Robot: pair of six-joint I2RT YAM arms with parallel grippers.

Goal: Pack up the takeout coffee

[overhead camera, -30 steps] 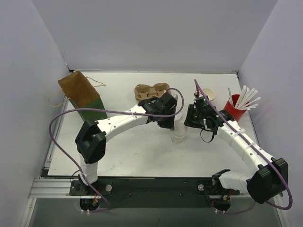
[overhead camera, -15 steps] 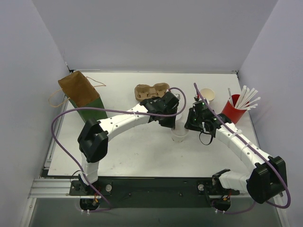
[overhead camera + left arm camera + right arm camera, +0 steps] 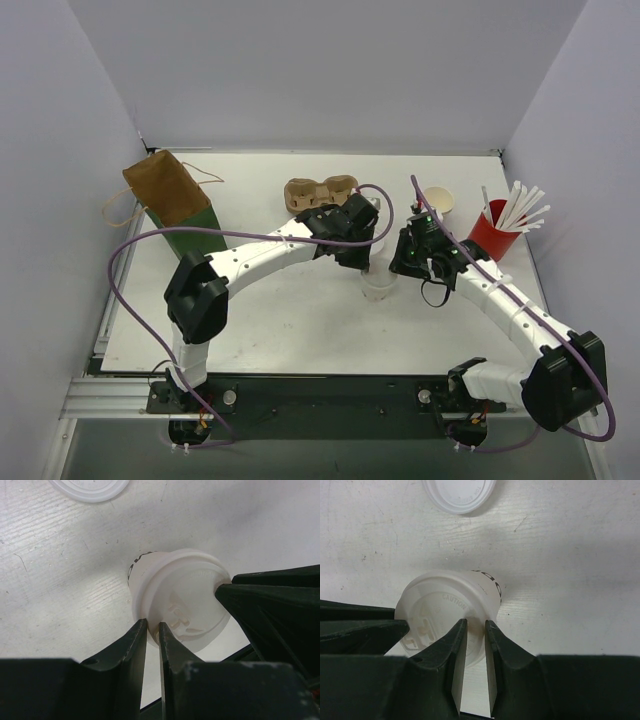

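Note:
One takeout coffee cup [image 3: 380, 284], white with a white lid pressed on, stands mid-table between my two grippers. My left gripper [image 3: 366, 262] reaches it from the left. In the left wrist view its jaws [image 3: 152, 626] are shut on the rim of the lid [image 3: 185, 605]. From the right comes my right gripper [image 3: 404, 262], and the right wrist view shows its jaws [image 3: 475, 623] closed narrowly on the opposite rim of the lid [image 3: 432, 612]. A second takeout coffee cup [image 3: 438, 203], open with a tan inside, stands behind the right gripper.
A brown pulp carrier [image 3: 320, 191] lies at the back centre. A red cup of white straws [image 3: 497, 229] stands at the right. A paper bag [image 3: 170, 200] lies at the left. A loose white lid [image 3: 90, 487] [image 3: 457, 492] lies on the table beyond the held cup.
My right gripper has narrowed its jaws onto the lid's rim and shifted slightly towards the cup. The left gripper has kept its grip and barely moved.

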